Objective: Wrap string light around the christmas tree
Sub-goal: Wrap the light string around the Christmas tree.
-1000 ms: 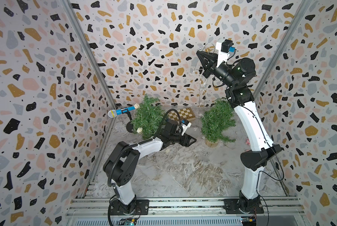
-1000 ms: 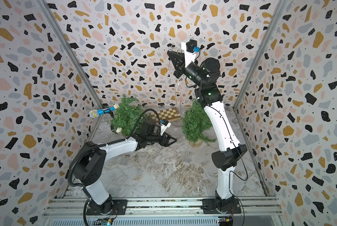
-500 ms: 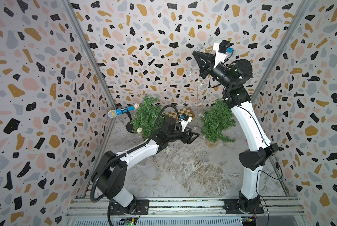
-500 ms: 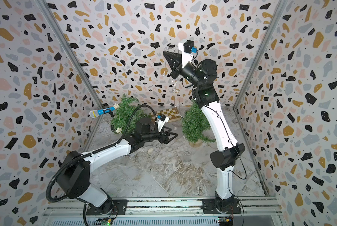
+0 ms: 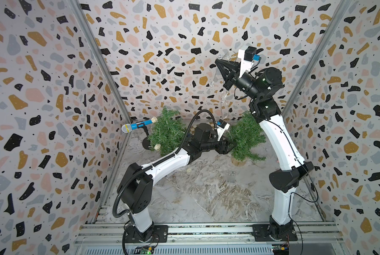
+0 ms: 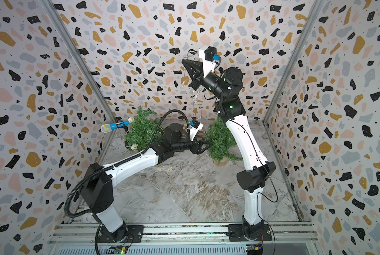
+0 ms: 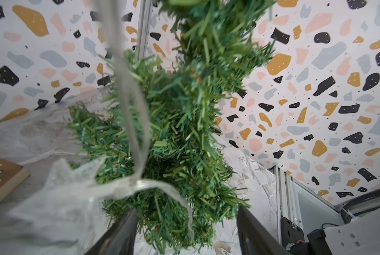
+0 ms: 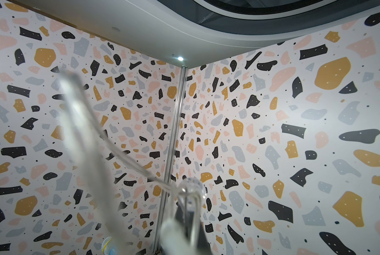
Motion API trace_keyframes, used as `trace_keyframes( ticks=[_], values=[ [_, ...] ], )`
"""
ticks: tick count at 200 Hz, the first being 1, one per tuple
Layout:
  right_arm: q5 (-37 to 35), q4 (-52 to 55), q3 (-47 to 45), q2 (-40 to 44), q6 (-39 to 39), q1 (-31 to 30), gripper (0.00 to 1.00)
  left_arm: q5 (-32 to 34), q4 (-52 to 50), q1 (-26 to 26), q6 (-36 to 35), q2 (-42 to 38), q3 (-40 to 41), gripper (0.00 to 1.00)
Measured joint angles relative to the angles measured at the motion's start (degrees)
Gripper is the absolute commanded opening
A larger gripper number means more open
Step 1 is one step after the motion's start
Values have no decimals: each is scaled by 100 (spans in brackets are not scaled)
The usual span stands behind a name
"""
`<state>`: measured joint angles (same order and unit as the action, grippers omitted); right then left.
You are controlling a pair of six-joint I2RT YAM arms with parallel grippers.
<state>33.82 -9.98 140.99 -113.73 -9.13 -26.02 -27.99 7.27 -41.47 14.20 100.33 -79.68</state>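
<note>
left gripper (image 5: 231, 146) reached tree (image 5: 248, 134), jaws apart; right gripper (image 5: 217, 62) clamps string light (image 7: 131, 184); marbled floor (image 5: 206, 194), terrazzo walls (image 5: 162, 44).

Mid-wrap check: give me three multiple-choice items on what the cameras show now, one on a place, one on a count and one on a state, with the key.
1. Where is the right end effector, which holds the string light?
A. High up, near the back wall
B. Low, beside the checkerboard
C. Resting on the base rail

2. How many trees are there?
A. One
B. Two
C. Three

3. How is the left end effector?
A. Shut on the string light
B. Shut and empty
C. Open, with branches between its jaws

Key:
1 A: both top views show it raised, with the strand hanging from it.
2 B: one tree stands by the microphone, another by the right arm.
3 C: the left wrist view shows the jaws apart around green needles.
</note>
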Motion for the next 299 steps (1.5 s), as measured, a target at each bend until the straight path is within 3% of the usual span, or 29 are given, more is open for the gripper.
trace_keyframes(
  ticks=[15,31,48,87,132,197,240,299],
  values=[
    [-20,28,-13,-7,68,7,0,-13,-44,0,22,118,-103,51],
    [-37,26,-13,-28,129,59,0,-127,-11,13,48,205,-223,17],
    [-46,24,-13,-68,175,155,0,-363,162,17,142,214,-245,1],
    [-168,35,-13,-210,310,546,0,-625,125,144,216,42,-227,0],
    [-577,11,-13,-269,337,931,0,-597,-234,885,247,-638,-151,0],
    [-1952,-68,-94,-234,313,1453,0,-341,-813,1036,96,-595,-772,0],
    [-2605,-76,-800,85,225,1976,0,-256,-1023,1062,39,-170,-1333,0],
    [-2966,-116,-2769,1314,168,2098,0,-398,-1104,1062,133,-79,-1388,0]
  ],
)
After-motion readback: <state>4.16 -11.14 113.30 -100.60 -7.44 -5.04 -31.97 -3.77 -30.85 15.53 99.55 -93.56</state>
